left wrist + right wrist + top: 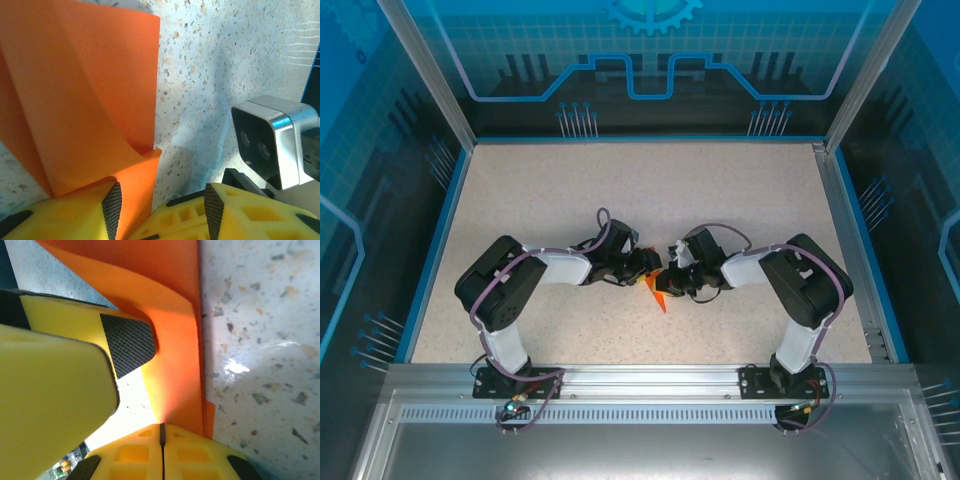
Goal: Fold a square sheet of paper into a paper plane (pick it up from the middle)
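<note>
Progress looked middling: the orange paper [660,294] was no flat square but a narrow, layered piece with long diagonal creases. In the overhead view one pointed end poked toward the near edge of the surface [720,200]. Wings and a crisp centre ridge could not be made out, so I judged the early folds done and the final ones — plus a firm pressing of the creases — left to do.

Both arms reached inward from their bases, elbows swung out to the sides and forearms low. Their wrists met nose to nose at the middle of the surface, right over the paper. The right end effector [161,437] was clenched, its fingers meeting in a thin seam into which the paper's lower edge ran — apparently pinching a fold there. The left end effector [162,212] stood released, with a plain gap between its pads [113,207]. A curled flap of the paper lay in that gap against one pad, unsqueezed. Whether the paper lay flat or was partly raised, I could not tell.
</note>
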